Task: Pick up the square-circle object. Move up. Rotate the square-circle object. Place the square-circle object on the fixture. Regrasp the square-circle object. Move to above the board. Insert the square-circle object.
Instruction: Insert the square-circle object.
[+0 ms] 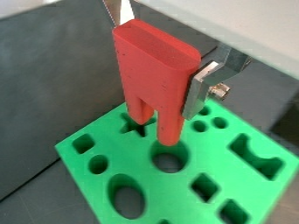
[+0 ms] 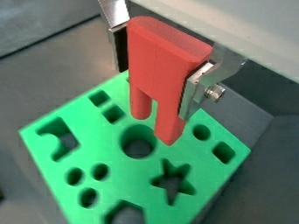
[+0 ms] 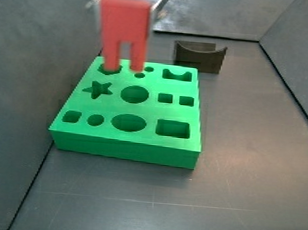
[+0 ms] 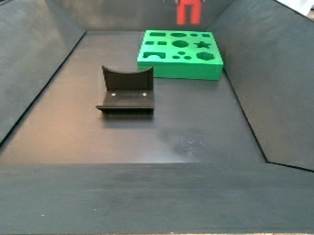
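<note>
The gripper (image 2: 158,66) hangs above the board (image 3: 75,133), fingers (image 2: 201,83) clamped on the square-circle object (image 2: 162,74) — legs down. The dark surface (image 4: 185,138) is walled by dark panels; the fixture (image 4: 127,92) stands at centre-left, apart from the board.

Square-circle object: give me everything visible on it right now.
The square-circle object is a small red block, matte and plastic-looking, with a boxy body and two legs at its lower end: one looks round, the other squarer. It hangs upright, legs down, clamped at its upper body between the fingers of the gripper. It sits above the board, legs over holes near the star cut-out. The leg tips are well above the board surface, not touching it.
</note>
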{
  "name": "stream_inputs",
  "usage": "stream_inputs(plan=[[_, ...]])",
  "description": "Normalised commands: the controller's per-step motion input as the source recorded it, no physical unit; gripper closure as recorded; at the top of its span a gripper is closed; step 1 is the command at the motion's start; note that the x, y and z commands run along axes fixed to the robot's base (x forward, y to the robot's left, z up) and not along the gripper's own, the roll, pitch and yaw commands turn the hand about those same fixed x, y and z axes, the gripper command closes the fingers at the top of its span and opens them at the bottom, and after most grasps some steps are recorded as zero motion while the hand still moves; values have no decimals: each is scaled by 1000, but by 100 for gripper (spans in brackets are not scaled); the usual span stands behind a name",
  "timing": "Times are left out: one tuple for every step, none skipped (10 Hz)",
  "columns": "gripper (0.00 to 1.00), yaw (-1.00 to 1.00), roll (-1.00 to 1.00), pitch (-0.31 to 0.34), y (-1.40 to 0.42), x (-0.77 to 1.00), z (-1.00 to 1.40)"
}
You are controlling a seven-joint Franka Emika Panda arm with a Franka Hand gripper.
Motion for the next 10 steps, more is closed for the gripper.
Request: stream_inputs(plan=[[100, 0, -60, -276, -83, -820, -566], [100, 0, -309, -187, 0, -683, -331], [100, 0, -446, -121, 0, -546, -183], [100, 6, -484, -123, -11, -374, -86], [100, 49, -446, -86, -180, -197, -146], [100, 91, -353, -37, -374, -34, -283], [100, 0, 0, 0, -651, 106, -229], [100, -11, 66, 9, -686, 263, -180], [100, 0, 84, 0, -491, 83, -120], [100, 89, 71, 0, -83, -129, 0]])
